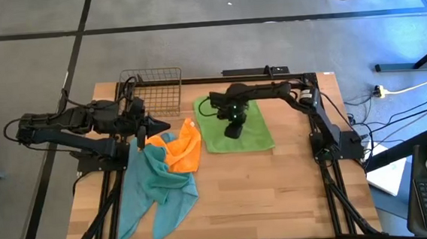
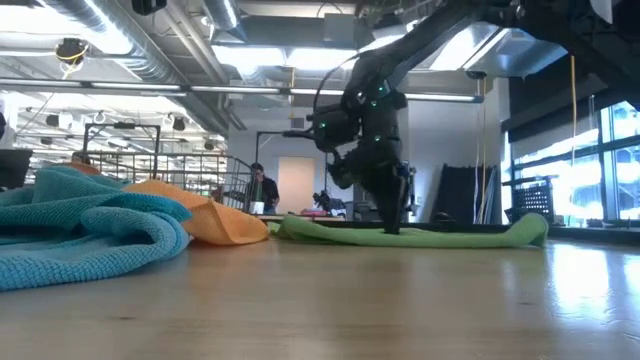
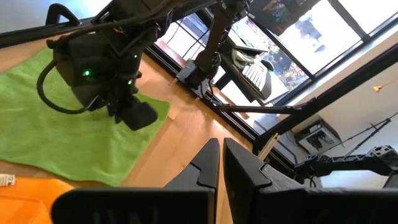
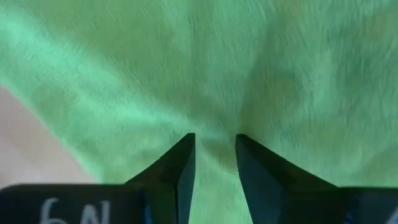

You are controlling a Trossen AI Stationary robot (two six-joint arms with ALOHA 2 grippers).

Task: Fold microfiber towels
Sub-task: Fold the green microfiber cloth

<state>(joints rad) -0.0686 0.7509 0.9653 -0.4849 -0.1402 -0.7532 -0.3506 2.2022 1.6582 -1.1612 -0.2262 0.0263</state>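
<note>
the right end effector (image 1: 233, 130) is pressed down into the middle of the lime green towel (image 1: 256, 135), which lies flat on the counter (image 1: 279, 190), its fingers (image 4: 180, 168) a little apart with a ridge of cloth pinched up between them. i can't say it truly has hold yet. if it catches only the top nap, the towel may slip free on lifting, or bunch instead of folding cleanly. the left end effector (image 1: 160, 126) waits shut by the orange towel (image 1: 185, 148) and teal towels (image 1: 158, 187); a wide swing might drag them.
</note>
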